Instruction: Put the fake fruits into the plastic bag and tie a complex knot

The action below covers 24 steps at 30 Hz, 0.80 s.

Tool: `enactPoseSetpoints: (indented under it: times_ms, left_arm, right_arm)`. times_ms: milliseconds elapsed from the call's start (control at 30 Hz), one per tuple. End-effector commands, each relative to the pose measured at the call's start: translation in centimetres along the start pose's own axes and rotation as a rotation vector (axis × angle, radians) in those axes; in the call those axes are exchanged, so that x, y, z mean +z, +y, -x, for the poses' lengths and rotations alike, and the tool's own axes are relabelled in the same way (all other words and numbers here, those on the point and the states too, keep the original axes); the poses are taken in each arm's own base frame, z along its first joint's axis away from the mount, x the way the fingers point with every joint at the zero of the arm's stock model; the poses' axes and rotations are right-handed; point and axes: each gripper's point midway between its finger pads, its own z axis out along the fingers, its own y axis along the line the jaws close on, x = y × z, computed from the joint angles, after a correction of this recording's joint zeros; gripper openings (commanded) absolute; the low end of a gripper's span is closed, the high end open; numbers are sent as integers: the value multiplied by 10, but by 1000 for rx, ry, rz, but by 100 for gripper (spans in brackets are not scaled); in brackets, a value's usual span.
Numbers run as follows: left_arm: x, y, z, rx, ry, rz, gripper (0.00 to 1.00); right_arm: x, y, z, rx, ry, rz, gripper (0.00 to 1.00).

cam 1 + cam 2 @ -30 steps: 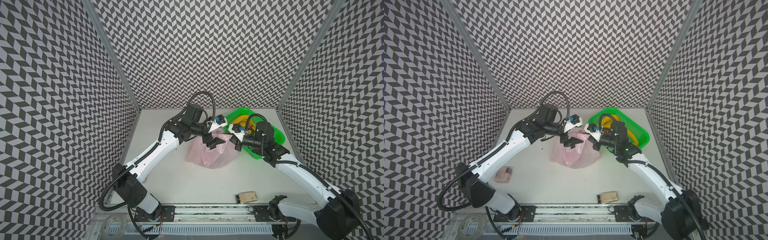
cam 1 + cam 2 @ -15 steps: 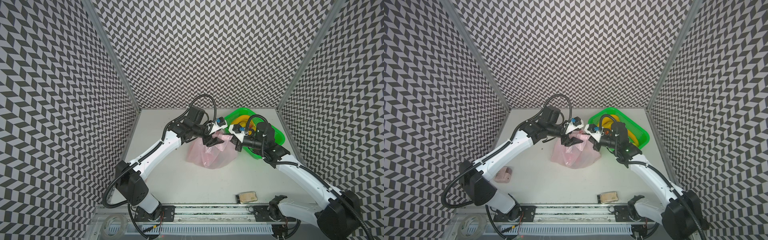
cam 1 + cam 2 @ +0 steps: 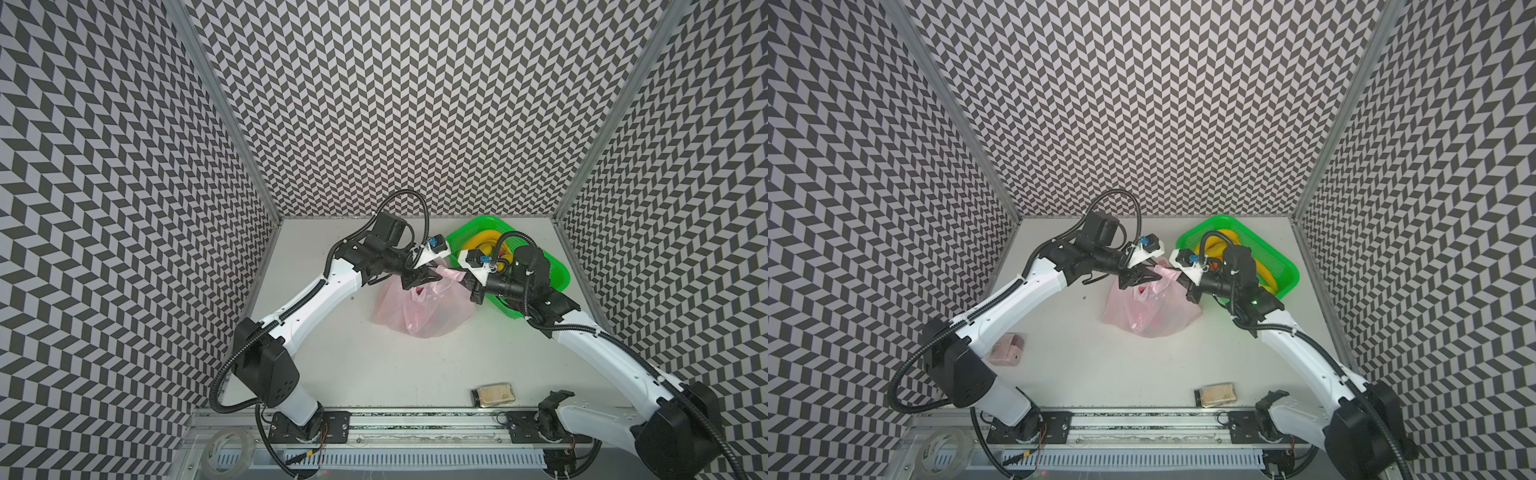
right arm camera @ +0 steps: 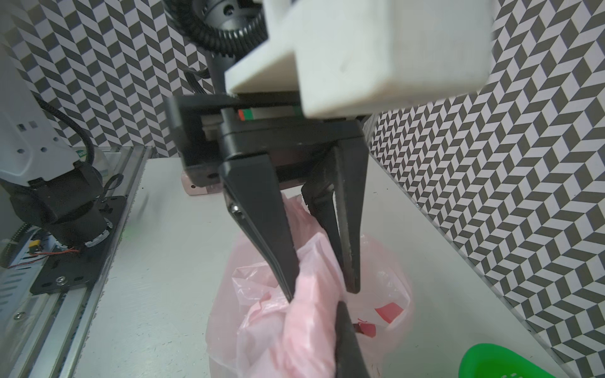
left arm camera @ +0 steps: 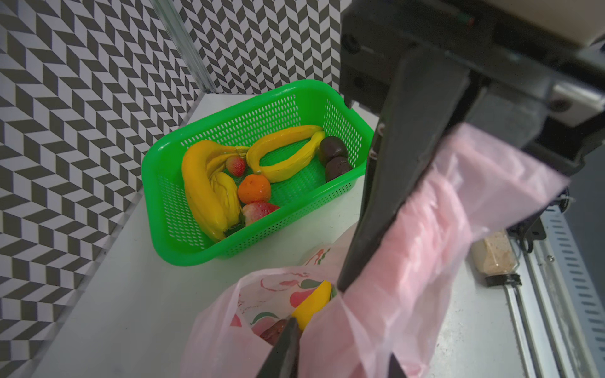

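The pink plastic bag [image 3: 424,311] [image 3: 1154,311] sits at mid-table, mouth up, with a yellow fruit [image 5: 311,304] and a dark brown one [image 5: 271,330] inside. My left gripper [image 3: 428,276] [image 4: 322,291] is above the mouth, its fingers closed round a bunched pink handle. My right gripper [image 3: 461,276] is shut on the same stretched handle, its finger [image 5: 402,147] pressed against the plastic. Bananas [image 5: 203,183], an orange [image 5: 253,188], strawberries [image 5: 258,209] and dark brown fruits [image 5: 334,153] lie in the green basket [image 3: 557,270]. No knot is in view.
The green basket [image 3: 1287,266] stands at the back right, close behind my right wrist. A small jar [image 3: 494,394] lies near the front rail, a pink block [image 3: 1007,349] by the left arm's base. Patterned walls enclose three sides.
My left gripper has moved down a little, and its jaws have closed from wide open onto the bag's handle. The right arm has stayed put.
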Motion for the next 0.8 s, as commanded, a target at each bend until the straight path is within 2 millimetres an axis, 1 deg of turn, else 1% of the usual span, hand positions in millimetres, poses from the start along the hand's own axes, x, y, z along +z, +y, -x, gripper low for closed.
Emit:
enactPoseSetpoints:
  times_ms: [0, 67, 133, 233, 300, 367, 400, 467, 567, 667, 733, 767]
  left_arm:
    - [-6, 2, 2, 26, -2, 2, 20]
    - [-6, 2, 3, 28, -5, 3, 12]
    - [-7, 1, 4, 32, -9, 6, 8]
    - [-9, 2, 6, 35, -21, 17, 4]
    - [-11, 3, 8, 37, -29, 32, 1]
    - [-13, 4, 10, 41, -38, 47, 0]
    - [-14, 3, 11, 43, -42, 51, 0]
    - [-15, 3, 12, 49, -54, 57, 0]
    - [-14, 4, 13, 44, -58, 58, 0]
    - [-14, 3, 14, 44, -66, 56, 0]
    - [-14, 4, 14, 46, -69, 57, 0]
    - [-13, 3, 14, 46, -70, 54, 0]
  right_arm:
    - [-3, -1, 20, -53, -53, -10, 0]
    - [-4, -3, 22, -43, -52, -19, 0]
    - [-4, -5, 24, -24, -50, -25, 2]
    - [-5, -9, 23, 7, -15, -42, 18]
    - [-6, -10, 16, 31, 34, -52, 29]
    - [-11, -12, 11, 53, 80, -74, 38]
    - [-13, -11, 7, 56, 103, -83, 45]
    - [-20, -7, 4, 42, 142, -80, 62]
    - [-29, -4, 2, 21, 202, -79, 83]
    - [-37, 1, 9, 19, 230, -55, 93]
    - [-40, 4, 16, 21, 224, -43, 97]
    - [-40, 2, 20, 26, 214, -51, 98]
